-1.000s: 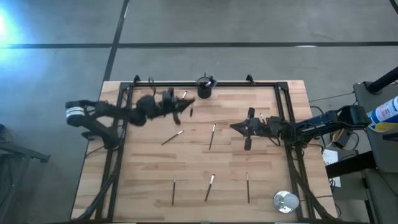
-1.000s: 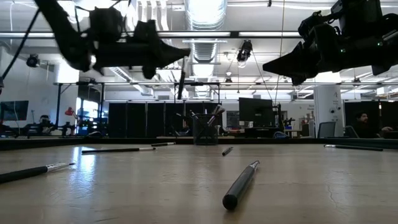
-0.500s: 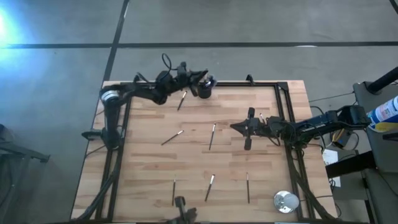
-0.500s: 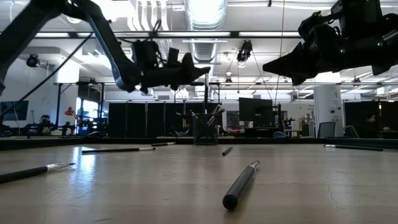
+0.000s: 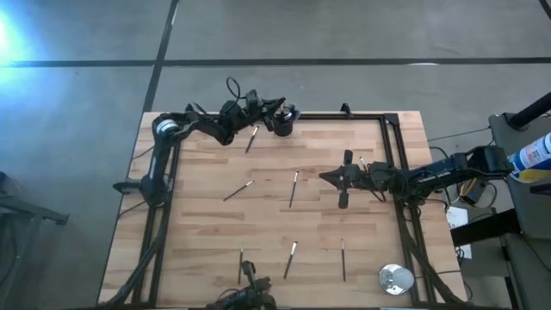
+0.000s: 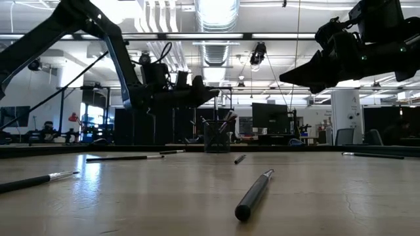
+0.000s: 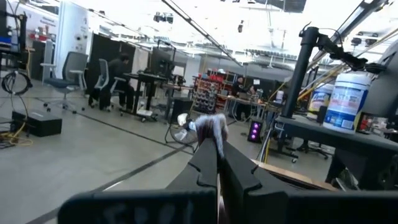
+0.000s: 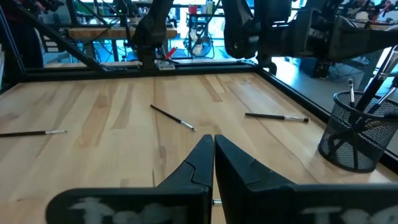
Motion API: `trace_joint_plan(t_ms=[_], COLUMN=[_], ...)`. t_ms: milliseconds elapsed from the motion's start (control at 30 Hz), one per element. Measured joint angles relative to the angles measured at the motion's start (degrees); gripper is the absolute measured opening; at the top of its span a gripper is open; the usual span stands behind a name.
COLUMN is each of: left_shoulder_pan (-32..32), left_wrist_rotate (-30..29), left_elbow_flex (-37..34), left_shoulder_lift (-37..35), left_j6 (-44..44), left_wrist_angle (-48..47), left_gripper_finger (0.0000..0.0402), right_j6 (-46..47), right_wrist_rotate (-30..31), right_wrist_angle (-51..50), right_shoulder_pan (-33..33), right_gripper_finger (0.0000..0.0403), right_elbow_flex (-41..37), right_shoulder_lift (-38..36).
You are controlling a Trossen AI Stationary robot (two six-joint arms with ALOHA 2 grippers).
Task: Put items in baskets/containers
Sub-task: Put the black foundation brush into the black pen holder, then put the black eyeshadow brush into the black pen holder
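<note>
The black mesh cup (image 5: 285, 124) stands at the table's far edge with several brushes upright in it, and shows again in the low view (image 6: 216, 137) and the right wrist view (image 8: 356, 134). My left gripper (image 5: 276, 109) hovers just left of the cup, level, shut on a brush. My right gripper (image 5: 325, 176) waits shut above the table's right half, touching nothing. Loose brushes lie flat on the wood: one near the cup (image 5: 252, 138), two mid-table (image 5: 238, 190) (image 5: 294, 189), three by the near edge (image 5: 241, 263) (image 5: 291, 258) (image 5: 343, 259). My left gripper (image 7: 216, 144) pinches a brush between its two fingers. The fingers come at it level and lie across it. The pale, fuzzy bristle head (image 7: 210, 123) sticks up just past the fingertips. The handle below is hidden by the fingers; the brush is lifted clear of the table.
A round silver disc (image 5: 396, 278) lies at the near right corner. A black frame rail (image 5: 327, 115) runs along the table's edges. One brush lies close to the low camera (image 6: 254, 193). Bare wood shows between the scattered brushes.
My left gripper has swung from over the table's far-left area toward the far edge and right, up to the cup, staying shut and carrying the brush lifted with it. The right arm has kept still.
</note>
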Motion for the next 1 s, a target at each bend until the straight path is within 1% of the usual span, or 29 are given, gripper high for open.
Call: trace_joint_plan(t_ms=[233, 500, 600, 767, 900, 1000], left_shoulder_pan=[0.0, 0.0, 0.0, 0.1, 0.1, 0.3], left_wrist_rotate=[0.0, 0.0, -1.3, -1.5, -1.5, -1.5], left_elbow_flex=[-0.3, -0.3, -0.3, -0.3, -0.3, -0.3], left_shoulder_lift=[0.2, 0.2, 0.2, 0.2, -0.7, -2.6], left_j6=[0.7, 2.6, 1.4, 1.0, 1.4, 2.5], left_wrist_angle=[-0.8, -6.1, -6.2, -6.7, -9.3, -11.6], left_gripper_finger=[0.0, 0.0001, 0.0012, 0.0039, 0.0054, 0.0057], right_j6=[0.2, 0.2, 0.2, 0.2, 0.2, 0.7], right_wrist_rotate=[0.0, 0.0, 0.0, 0.0, 0.0, 0.0], right_wrist_angle=[0.0, 0.1, 0.1, 0.1, 0.1, 0.1], right_shoulder_pan=[0.0, 0.0, 0.0, 0.0, 0.0, 0.0], right_gripper_finger=[0.0008, 0.0008, 0.0008, 0.0008, 0.0008, 0.0008], right_elbow_flex=[0.0, 0.0, 0.0, 0.0, 0.0, 0.0], right_shoulder_lift=[0.0, 0.0, 0.0, 0.0, 0.0, 0.0])
